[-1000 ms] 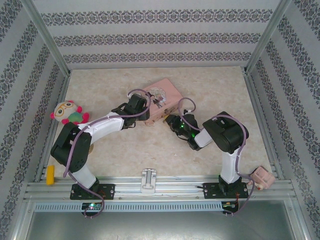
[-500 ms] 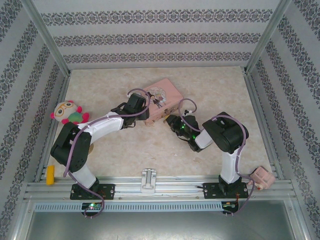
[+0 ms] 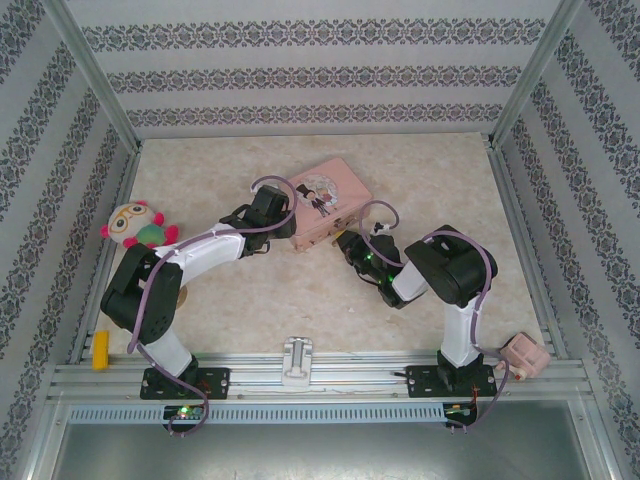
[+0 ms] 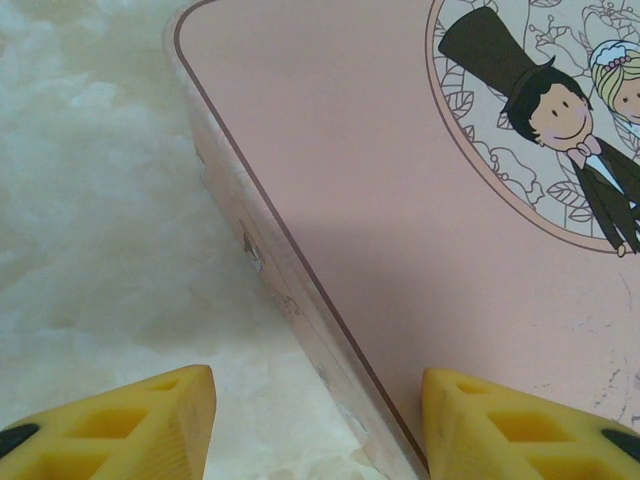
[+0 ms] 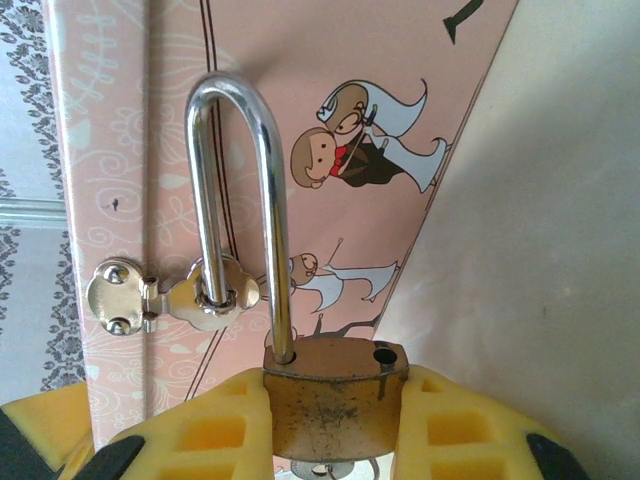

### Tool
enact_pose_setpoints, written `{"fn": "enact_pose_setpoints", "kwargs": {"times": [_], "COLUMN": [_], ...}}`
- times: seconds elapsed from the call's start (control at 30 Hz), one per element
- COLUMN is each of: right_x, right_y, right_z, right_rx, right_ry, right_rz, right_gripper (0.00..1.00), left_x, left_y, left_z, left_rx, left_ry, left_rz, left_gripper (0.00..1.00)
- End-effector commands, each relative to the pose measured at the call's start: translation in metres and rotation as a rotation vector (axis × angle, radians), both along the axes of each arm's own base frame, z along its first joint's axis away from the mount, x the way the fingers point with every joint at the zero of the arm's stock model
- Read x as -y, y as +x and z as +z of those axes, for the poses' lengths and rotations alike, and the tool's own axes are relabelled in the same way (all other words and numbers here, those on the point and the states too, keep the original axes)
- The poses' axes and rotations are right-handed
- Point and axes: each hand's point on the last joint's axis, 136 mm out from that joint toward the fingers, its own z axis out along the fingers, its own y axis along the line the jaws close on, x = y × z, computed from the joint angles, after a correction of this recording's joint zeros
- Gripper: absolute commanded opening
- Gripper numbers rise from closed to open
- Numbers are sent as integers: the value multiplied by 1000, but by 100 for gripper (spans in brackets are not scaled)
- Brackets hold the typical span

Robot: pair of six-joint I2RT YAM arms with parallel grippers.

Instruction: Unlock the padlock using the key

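The brass padlock [image 5: 335, 405] is clamped by its body between the yellow fingers of my right gripper [image 5: 335, 430]. Its silver shackle [image 5: 235, 200] has one leg in the body and the other threaded through the silver hasp [image 5: 205, 295] of the pink tin [image 5: 300, 90]; the second shackle hole [image 5: 385, 353] is empty. A bit of silver metal, apparently the key [image 5: 325, 470], pokes out under the padlock body. My left gripper [image 4: 318, 430] is open, its fingers [image 4: 130, 425] straddling the edge of the tin [image 4: 400, 200]. From above, both grippers [image 3: 283, 228] [image 3: 342, 243] meet the tin [image 3: 330, 195].
A pink and green plush toy [image 3: 138, 225] lies at the table's left edge. A small pink object [image 3: 525, 355] and a yellow block [image 3: 100, 350] sit by the front rail, a white fixture [image 3: 298, 360] at its middle. Patterned walls enclose the table.
The pink tin has shifted slightly back and to the right, and the right gripper has followed it with the padlock. The left jaws have narrowed a little.
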Motion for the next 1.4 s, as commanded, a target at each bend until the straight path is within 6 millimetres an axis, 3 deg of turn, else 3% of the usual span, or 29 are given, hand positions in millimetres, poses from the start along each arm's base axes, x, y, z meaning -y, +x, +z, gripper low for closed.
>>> {"fn": "enact_pose_setpoints", "kwargs": {"times": [0.0, 0.33, 0.8, 1.03, 1.27, 1.37], "right_x": [28, 43, 64, 70, 75, 82], "right_y": [9, 15, 32, 16, -17, -37], "right_z": [-16, -16, 3, 12, 8, 9], "right_rx": [-30, -17, 63, 55, -76, -158], "right_ry": [-30, -21, -14, -74, -195, -358], "right_rz": [-139, -196, -265, -195, 3, 94], "right_gripper": [0, 0, 0, 0, 0, 0], "left_x": [-31, -29, -32, -36, -39, -40], "left_y": [-10, -8, -10, -6, -6, -8], "left_z": [-29, -30, -34, -25, 5, 19], "left_rx": [-81, -87, -101, -83, -32, -7], "left_ry": [85, 63, 63, 52, -26, -60], "left_rz": [68, 62, 68, 79, 102, 107], "left_gripper": [55, 46, 45, 45, 72, 84]}}
